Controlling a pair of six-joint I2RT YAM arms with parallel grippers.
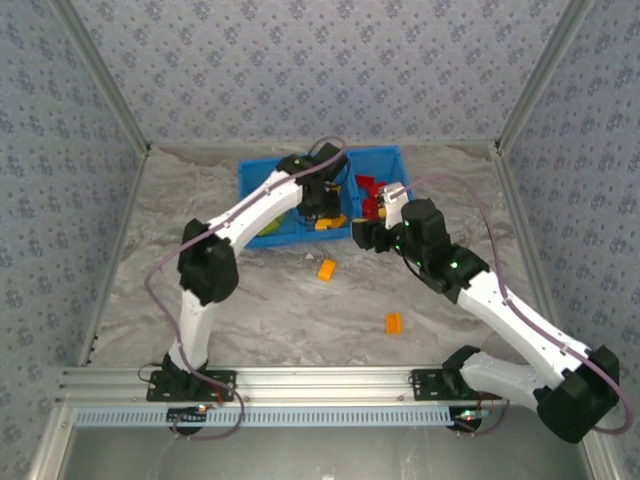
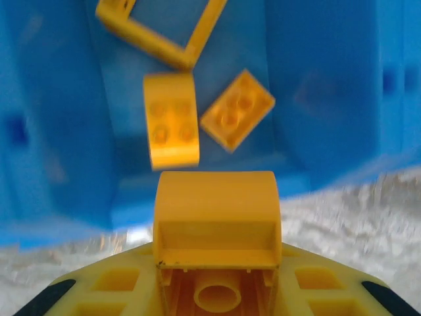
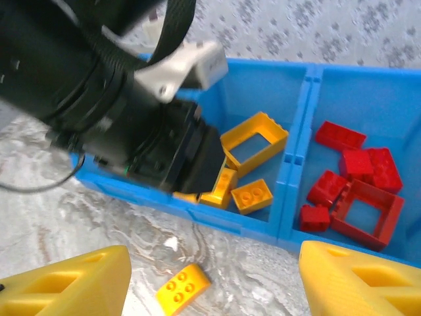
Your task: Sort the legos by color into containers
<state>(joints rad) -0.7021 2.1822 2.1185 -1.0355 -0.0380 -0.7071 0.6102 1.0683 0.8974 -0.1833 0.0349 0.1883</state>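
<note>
While the marbled worktop (image 1: 300,310) carried everything, the blue bin (image 1: 262,178) stood at its far side, beyond both sets of fingers, split into three compartments side by side. The left arm (image 1: 250,210) reached over the bin's near wall, and the right arm (image 1: 480,285) stretched toward the bin from the other side.

The left fingers (image 2: 85,293) were pinching an arched orange brick (image 2: 217,217), holding it over the near wall of the middle compartment (image 3: 263,99). Past those fingers, on that compartment's floor, lay an orange frame (image 2: 164,39) and, nearer to them, two orange bricks (image 2: 171,125) close together.

The right fingers (image 3: 62,286) were spread wide with nothing between them, hovering over the worktop just short of the bin. Ahead of them and to their right, the right compartment (image 3: 395,99) held a red frame (image 3: 365,210) and several red bricks (image 3: 339,135). Beyond the left fingers' far side, the left compartment (image 1: 255,205) held a lime green piece (image 1: 270,225).

Beneath the gap between the right fingers, a loose orange brick (image 3: 183,286) lay flat on the worktop, studs up. A second loose orange brick (image 1: 393,322) lay well behind them, nearer the arm bases.
</note>
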